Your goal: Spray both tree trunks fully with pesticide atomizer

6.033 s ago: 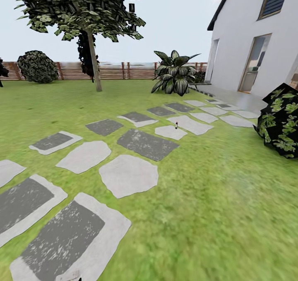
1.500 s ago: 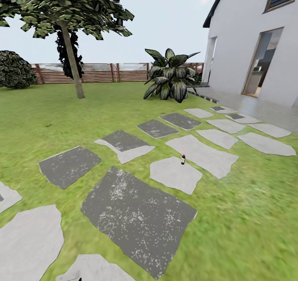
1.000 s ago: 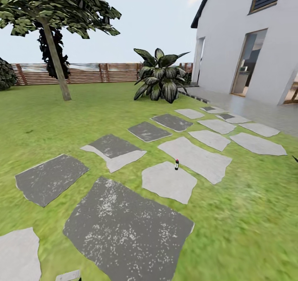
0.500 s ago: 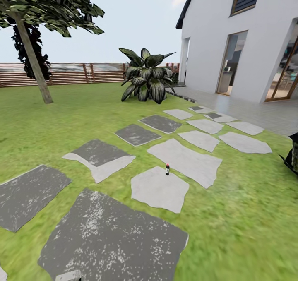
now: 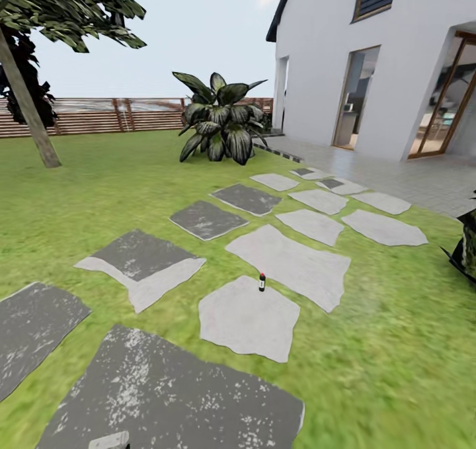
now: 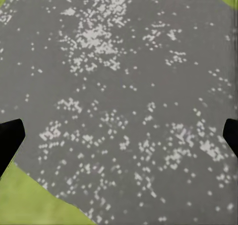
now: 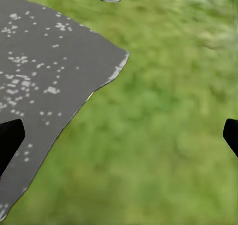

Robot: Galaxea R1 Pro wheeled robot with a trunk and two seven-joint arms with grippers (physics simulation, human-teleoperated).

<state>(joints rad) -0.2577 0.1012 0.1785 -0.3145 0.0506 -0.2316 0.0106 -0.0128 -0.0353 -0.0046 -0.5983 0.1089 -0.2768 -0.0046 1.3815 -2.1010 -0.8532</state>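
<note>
The pesticide atomizer [image 5: 262, 282], a small dark bottle with a red top, stands upright at the far edge of a pale stepping stone [image 5: 248, 320], a few steps ahead. One tree leans at the far left, its pale trunk [image 5: 28, 113] rising from the grass floor [image 5: 99, 184]. My left gripper [image 6: 119, 140] is open over a dark speckled stone [image 6: 119, 86], with its black fingertips [image 6: 9, 140] far apart. My right gripper [image 7: 119, 140] is open too, above grass [image 7: 168, 115] beside a dark stone's corner [image 7: 44, 86]. No pesticide is in view.
Grey stepping stones [image 5: 287, 264] run toward a paved terrace [image 5: 423, 181] by the white house [image 5: 324, 72]. A broad-leaved plant [image 5: 215, 118] stands ahead, with a slatted wooden fence [image 5: 125, 115] behind it. A dark bush [image 5: 468, 250] juts in at the right edge.
The camera has rolled forward and turned right. The atomizer now looks nearer and lower, the tree has slid to the left edge, and more of the house shows.
</note>
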